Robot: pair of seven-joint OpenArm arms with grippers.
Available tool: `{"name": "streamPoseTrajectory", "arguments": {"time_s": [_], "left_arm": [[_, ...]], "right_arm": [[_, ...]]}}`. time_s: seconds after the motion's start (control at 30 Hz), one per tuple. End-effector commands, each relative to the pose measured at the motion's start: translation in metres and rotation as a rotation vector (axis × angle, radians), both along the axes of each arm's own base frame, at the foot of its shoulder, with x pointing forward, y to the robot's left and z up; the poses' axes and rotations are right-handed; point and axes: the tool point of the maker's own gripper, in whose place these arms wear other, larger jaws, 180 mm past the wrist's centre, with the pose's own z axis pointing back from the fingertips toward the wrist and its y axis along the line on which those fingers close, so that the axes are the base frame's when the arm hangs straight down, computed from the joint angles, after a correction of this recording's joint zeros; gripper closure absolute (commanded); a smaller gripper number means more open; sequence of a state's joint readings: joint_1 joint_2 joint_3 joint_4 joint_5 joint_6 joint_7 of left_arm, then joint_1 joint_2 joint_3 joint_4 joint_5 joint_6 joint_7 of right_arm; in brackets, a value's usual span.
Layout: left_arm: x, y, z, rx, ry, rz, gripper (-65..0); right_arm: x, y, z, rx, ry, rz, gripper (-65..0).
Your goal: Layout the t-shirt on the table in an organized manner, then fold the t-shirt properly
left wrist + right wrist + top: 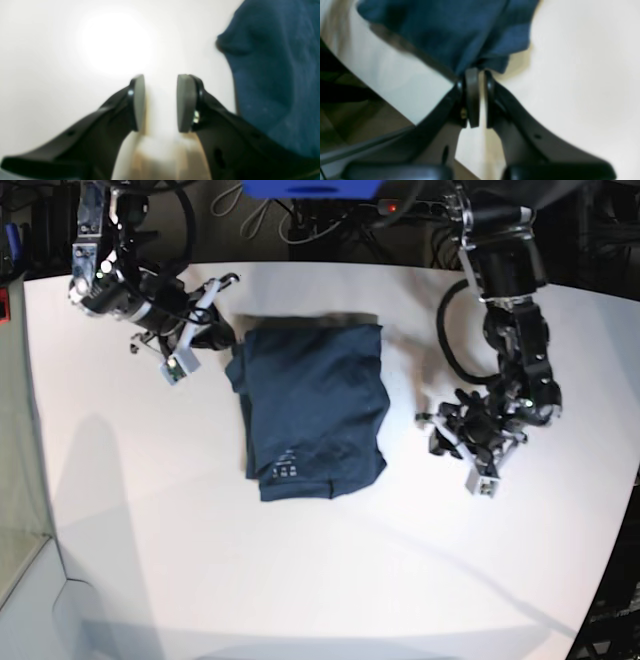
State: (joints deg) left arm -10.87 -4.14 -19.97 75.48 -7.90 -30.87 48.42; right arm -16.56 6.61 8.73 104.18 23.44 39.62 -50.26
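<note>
Spread white and wide, table point(150, 560) — bearing shirt point(312, 412) mid-top, bunched into a rough block. Soft, limp, light; best taken by corners or hem. Clamped on a far corner, right gripper point(477, 75); parted and empty beside cloth, left gripper point(160, 102).

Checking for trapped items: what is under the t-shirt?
Only the white table shows around the t-shirt. Whatever lies beneath the cloth is covered and cannot be seen.
</note>
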Motion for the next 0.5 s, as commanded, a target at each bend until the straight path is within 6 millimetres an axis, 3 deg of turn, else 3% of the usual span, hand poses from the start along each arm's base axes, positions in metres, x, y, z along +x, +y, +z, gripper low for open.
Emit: {"name": "streamPoseTrajectory", "arguments": {"time_s": [0.0, 0.1, 0.23, 0.33, 0.47], "left_arm": [[0.002, 0.018, 0.015, 0.018, -0.037, 0.018, -21.3], [-0.021, 0.052, 0.026, 0.034, -0.038, 0.065, -21.0], [-0.076, 0.086, 0.029, 0.113, 0.037, 0.093, -19.5], [-0.120, 0.088, 0.032, 0.192, 0.098, 0.062, -12.4], [-0.170, 0.075, 0.036, 0.250, 0.138, 0.004, -2.6]], "right_arm": [[0.007, -0.009, 0.012, -0.005, -0.046, -0.015, -3.1], [0.005, -0.025, 0.017, -0.031, -0.058, -0.056, -3.0], [-0.018, -0.041, 0.025, -0.074, -0.057, -0.087, -3.1], [-0.043, -0.046, 0.021, -0.094, -0.011, -0.096, -3.3], [-0.071, -0.062, 0.010, -0.123, 0.060, -0.136, -3.0]]}}
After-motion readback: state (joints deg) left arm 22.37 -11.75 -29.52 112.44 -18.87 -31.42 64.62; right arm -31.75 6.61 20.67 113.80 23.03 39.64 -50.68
